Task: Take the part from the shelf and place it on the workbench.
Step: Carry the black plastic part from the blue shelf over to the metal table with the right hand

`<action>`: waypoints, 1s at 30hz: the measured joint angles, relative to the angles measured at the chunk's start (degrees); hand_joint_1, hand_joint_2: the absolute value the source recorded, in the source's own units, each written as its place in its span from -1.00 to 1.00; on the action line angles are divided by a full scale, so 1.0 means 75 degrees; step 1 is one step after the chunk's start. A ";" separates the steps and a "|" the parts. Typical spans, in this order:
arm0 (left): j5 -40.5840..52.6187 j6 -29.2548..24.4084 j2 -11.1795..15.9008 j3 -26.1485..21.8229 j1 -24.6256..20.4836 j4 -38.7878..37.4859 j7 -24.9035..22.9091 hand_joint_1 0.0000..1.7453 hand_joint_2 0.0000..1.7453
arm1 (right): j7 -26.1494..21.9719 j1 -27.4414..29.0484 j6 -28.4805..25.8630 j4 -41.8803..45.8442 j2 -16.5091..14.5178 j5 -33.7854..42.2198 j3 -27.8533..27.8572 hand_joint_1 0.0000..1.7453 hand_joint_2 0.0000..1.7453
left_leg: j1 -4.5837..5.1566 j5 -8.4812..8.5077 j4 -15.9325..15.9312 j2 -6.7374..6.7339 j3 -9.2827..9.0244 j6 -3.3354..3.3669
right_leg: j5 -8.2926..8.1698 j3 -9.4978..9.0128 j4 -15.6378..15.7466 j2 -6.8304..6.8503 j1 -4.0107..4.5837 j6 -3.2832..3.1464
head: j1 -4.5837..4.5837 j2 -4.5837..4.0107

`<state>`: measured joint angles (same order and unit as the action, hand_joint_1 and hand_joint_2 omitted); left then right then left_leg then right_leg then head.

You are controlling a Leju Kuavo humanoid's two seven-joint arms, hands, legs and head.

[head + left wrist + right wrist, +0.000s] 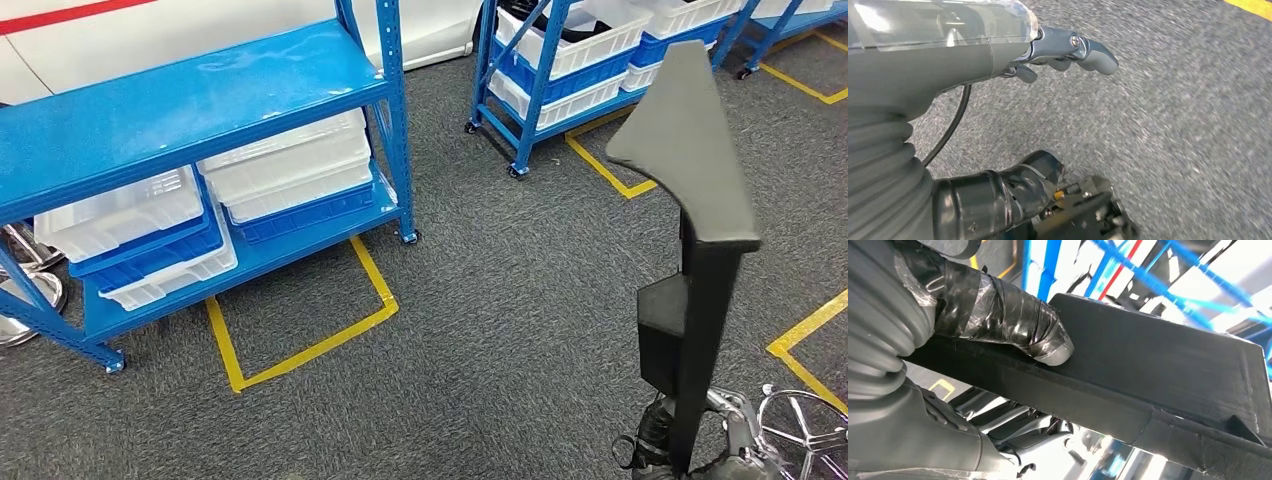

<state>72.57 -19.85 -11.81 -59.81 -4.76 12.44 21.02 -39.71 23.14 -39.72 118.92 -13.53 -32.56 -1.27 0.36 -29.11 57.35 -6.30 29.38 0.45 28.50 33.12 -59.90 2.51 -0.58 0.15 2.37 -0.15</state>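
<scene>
Already off the shelf (200,100), the part (695,250) is riding in the right hand (998,320), fingers clamping it, workbench pending.

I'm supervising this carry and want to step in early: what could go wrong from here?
1. The long black part stands tall above the right hand, which grips it only near its lower end; it could tip or slip as the robot walks.
2. Its wide top could clip a blue shelf during a turn.
3. The chair base beside the hand could snag it.
</scene>
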 joint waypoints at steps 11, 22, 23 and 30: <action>0.0030 0.0006 -0.0004 -0.0023 0.0033 0.0000 0.0024 -1.00 1.00 | -0.0003 0.0101 -0.0002 0.0217 -0.0358 0.0005 0.0210 1.00 1.00 | -0.0046 -0.0100 0.0393 0.1282 0.0129 0.0076 | -0.0181 0.0112 0.0014 -0.1047 0.0063 -0.0214 | -0.0002 0.0000; 0.0194 -0.0023 -0.0101 -0.0017 0.0056 -0.0003 -0.0013 -1.00 1.00 | -0.0007 0.0420 -0.0005 0.0422 -0.0425 0.0163 0.0461 1.00 1.00 | -0.0036 0.0102 -0.0199 0.0484 -0.0044 0.0266 | 0.0705 0.1048 -0.1886 -0.0402 -0.0025 0.0161 | 0.0040 0.0000; 0.0203 -0.0026 -0.0119 -0.0015 0.0056 -0.0003 -0.0016 -1.00 1.00 | -0.0007 0.0470 -0.0005 0.0439 -0.0425 0.0194 0.0499 1.00 1.00 | -0.0044 0.0083 -0.0173 0.0381 -0.0033 0.0251 | 0.0532 0.0900 -0.1651 -0.0346 -0.0054 0.0194 | 0.0041 0.0000; 0.0256 -0.0048 -0.0210 0.0004 0.0013 -0.0003 -0.0017 -1.00 1.00 | -0.0007 0.0627 -0.0005 0.0553 -0.0423 0.0264 0.0619 1.00 1.00 | -0.0036 -0.0118 0.0026 -0.0056 -0.0065 -0.0024 | -0.0025 0.0018 0.0012 -0.0056 -0.0016 0.0031 | 0.0023 0.0000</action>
<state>74.49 -20.21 -13.39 -59.78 -4.66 12.41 20.90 -39.77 27.84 -39.76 123.07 -16.70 -30.58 3.38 0.09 -30.00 57.54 -6.72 28.89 0.27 28.31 33.25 -59.81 2.09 -0.70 0.38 2.54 -0.15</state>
